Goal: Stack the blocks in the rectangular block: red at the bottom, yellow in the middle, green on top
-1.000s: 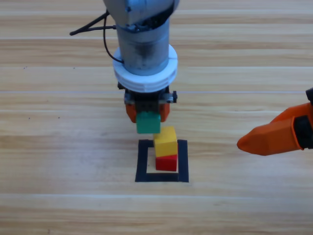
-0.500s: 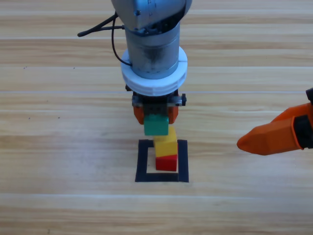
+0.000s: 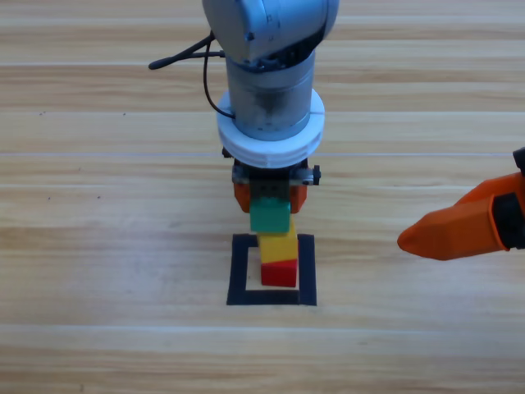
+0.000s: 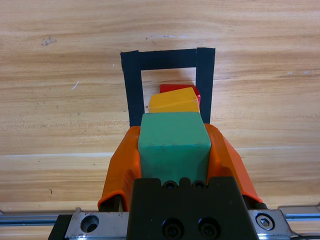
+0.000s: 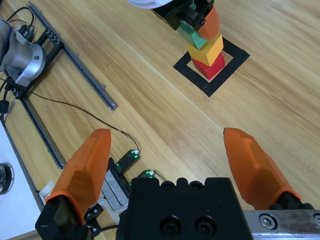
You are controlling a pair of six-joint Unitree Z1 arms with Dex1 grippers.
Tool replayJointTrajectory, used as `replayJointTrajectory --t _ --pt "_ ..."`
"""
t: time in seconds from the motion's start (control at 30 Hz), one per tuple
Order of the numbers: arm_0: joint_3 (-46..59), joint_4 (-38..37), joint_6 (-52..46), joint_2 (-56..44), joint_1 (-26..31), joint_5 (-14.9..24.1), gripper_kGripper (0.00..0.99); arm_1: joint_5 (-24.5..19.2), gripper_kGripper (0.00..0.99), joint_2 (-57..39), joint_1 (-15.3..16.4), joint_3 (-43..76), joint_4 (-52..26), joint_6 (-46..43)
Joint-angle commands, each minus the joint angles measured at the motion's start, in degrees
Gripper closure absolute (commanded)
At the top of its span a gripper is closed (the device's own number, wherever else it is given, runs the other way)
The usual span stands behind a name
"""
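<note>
My left gripper hangs over the rectangular block, shut on the green cube. Below it the yellow cube sits on the red cube inside the tape outline. The green cube overlaps the yellow cube's top, a little off toward its far left; I cannot tell if they touch. The left wrist view shows the green cube between both orange jaws, with yellow, red and the tape beyond. My right gripper waits open at the right edge, well away from the stack.
Bare wooden table surrounds the tape outline in the high view. In the right wrist view, a metal rail with a thin cable runs off the table's side, far from the stack.
My left gripper has carried the green cube to the right and nearer the stack, from beside the yellow cube to over it. The right arm has not moved.
</note>
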Motion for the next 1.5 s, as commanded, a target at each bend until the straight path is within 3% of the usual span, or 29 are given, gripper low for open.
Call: replayJointTrajectory --t 0.03,1.07,1.2,1.27,1.33,1.4,1.5 --pt "-0.49 0.52 0.53 2.92 -1.3 0.29 0.947 -0.79 0.002 2.68 0.19 0.59 0.28 0.48" --pt "-1.63 0.52 0.7 5.02 -1.21 0.37 0.915 -0.79 0.002 3.47 0.19 -0.03 0.72 0.92" --pt "-1.72 0.43 0.79 5.11 -1.3 0.29 0.725 -0.79 0.002 3.47 0.19 -0.29 1.16 0.92" --pt "-1.72 0.34 0.88 5.11 -1.3 0.29 0.53 -0.79 0.002 3.47 0.19 -0.29 1.16 0.92" --pt "-1.63 0.43 0.88 5.2 -1.3 0.29 0.195 -0.79 0.002 3.47 0.19 -0.29 1.25 0.92" --pt "-1.19 0.43 0.79 4.94 -1.3 0.37 0.034 -0.79 0.002 3.47 0.19 -0.29 1.25 0.92" --pt "-1.19 0.78 0.88 4.5 -1.3 0.46 0.0 -0.79 0.002 3.56 0.19 -0.29 1.25 0.92"
